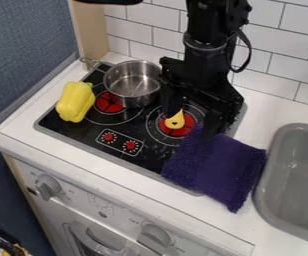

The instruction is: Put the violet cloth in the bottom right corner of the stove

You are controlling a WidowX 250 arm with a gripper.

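White bench (263, 114) with a black stove (150, 161) set in it, grey sink (297, 175) on the right. Black end effector (193, 125) is over the stove's right side, fingers spread. Violet cloth's (218, 169) draped over the near right corner, spilling onto the bench right beside the sink. Metal pot (133, 82) far side, yellow pepper (76, 102) left, little yellow thingy (175, 121) on the right burner.

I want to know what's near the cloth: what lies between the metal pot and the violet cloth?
A small yellow item on a red-centred burner lies between pot and cloth, in the camera view.
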